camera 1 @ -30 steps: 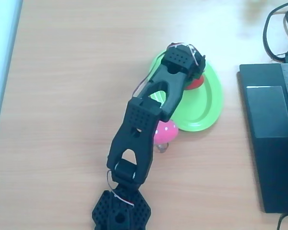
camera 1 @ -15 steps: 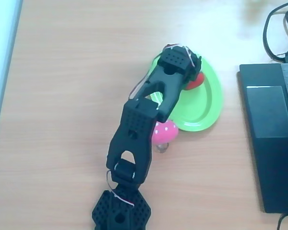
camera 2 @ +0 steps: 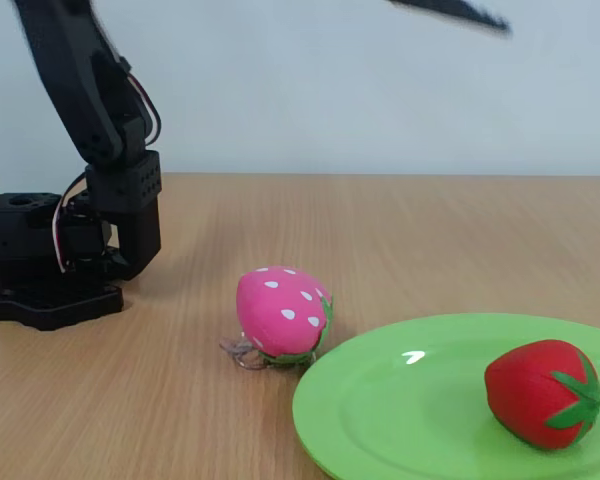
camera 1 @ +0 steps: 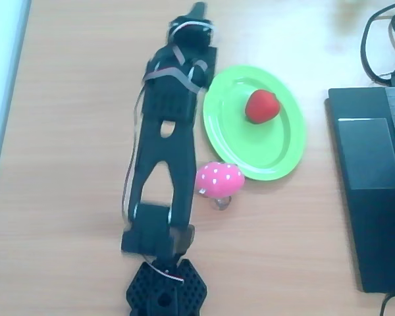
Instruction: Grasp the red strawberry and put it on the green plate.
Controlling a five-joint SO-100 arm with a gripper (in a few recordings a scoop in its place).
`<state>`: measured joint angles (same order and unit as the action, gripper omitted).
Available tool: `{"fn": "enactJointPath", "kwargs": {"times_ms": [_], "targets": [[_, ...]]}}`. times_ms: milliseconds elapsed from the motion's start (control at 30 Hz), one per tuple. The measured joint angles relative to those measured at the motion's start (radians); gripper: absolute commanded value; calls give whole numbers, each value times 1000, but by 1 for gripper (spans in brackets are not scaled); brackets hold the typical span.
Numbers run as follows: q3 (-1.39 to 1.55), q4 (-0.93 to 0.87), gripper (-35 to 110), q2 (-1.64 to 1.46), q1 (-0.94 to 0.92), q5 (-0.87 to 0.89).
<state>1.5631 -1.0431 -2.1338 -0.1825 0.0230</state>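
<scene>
Now the red strawberry point(camera 1: 261, 106) is seen lying on the green plate point(camera 1: 232, 135), toward the plate's far side in the overhead view, and nothing is gripping it. The claw point(camera 1: 196, 12) is stretched out toward the table's point(camera 1: 79, 131) far edge, well apart from the plate; how wide it stands cannot be told. A pink dotted toy point(camera 1: 218, 180) is touching the plate's near rim.

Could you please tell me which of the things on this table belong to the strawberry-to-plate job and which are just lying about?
Belonging to the job:
- red strawberry, lying on the plate
- green plate
- pincer, raised beside the plate, holding nothing

Just lying about:
- pink white-dotted toy, on the table beside the plate's rim
- laptop, at the right edge in the overhead view
- black cables, above the laptop
</scene>
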Motion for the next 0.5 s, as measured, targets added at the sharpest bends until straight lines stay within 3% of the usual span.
{"fn": "enactJointPath", "kwargs": {"times_ms": [233, 500], "targets": [[675, 399, -8, -589, 132, -25], [1401, 495, -8, -1017, 155, -43]]}}
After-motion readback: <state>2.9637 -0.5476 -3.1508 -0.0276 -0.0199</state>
